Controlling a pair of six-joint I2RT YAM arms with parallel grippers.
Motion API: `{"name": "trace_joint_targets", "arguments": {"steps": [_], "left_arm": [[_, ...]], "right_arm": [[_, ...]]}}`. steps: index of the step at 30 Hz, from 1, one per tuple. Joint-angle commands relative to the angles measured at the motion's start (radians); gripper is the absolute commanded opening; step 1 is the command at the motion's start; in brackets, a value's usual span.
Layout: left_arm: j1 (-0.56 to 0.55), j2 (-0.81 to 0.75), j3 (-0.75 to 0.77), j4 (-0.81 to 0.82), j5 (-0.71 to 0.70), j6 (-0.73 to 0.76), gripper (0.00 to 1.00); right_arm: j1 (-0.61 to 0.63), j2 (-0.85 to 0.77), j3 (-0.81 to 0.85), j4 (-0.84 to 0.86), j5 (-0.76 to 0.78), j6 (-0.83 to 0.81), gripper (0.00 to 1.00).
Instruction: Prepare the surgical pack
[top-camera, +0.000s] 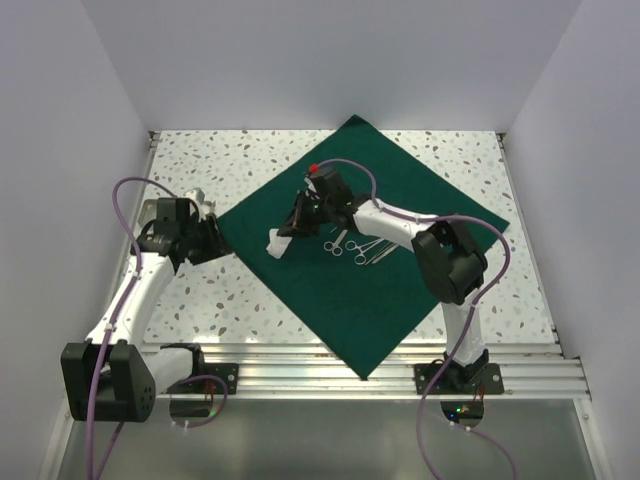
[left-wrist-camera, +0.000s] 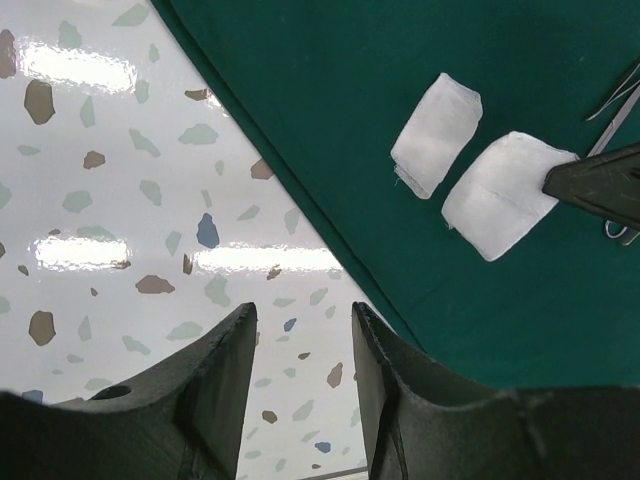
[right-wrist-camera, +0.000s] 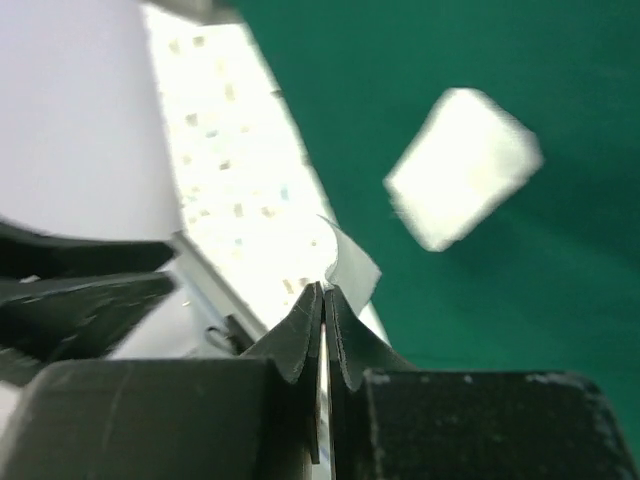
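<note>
The dark green drape (top-camera: 400, 215) lies spread flat as a diamond on the speckled table. Several thin silver instruments (top-camera: 356, 247) lie near its middle; their tips show in the left wrist view (left-wrist-camera: 612, 100). My right gripper (top-camera: 297, 226) reaches left over the drape and is shut on the edge of a white gauze square (right-wrist-camera: 352, 264), which also shows in the left wrist view (left-wrist-camera: 500, 195). A second gauze square (left-wrist-camera: 437, 132) lies on the drape beside it (right-wrist-camera: 462, 168). My left gripper (left-wrist-camera: 300, 322) is open and empty, over bare table at the drape's left corner (top-camera: 215, 240).
The drape's left edge (left-wrist-camera: 300, 215) runs diagonally just right of my left fingers. White walls close in the table on the left, back and right. A metal rail (top-camera: 330, 365) runs along the near edge, with the drape's near corner hanging over it.
</note>
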Motion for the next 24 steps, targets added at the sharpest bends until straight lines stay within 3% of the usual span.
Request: {"name": "trace_joint_targets", "arguments": {"steps": [1,13,24], "left_arm": [[-0.003,-0.007,0.003,0.035,0.002,0.015,0.47],[-0.005,-0.005,-0.003,0.03,0.008,0.015,0.47],[-0.005,-0.008,-0.017,0.039,0.041,0.024,0.5]], "right_arm": [[0.016,0.03,0.085,0.059,-0.06,0.067,0.0],[0.02,0.166,0.076,0.272,-0.006,0.224,0.0],[-0.006,0.161,0.013,0.278,0.035,0.195,0.0]]}}
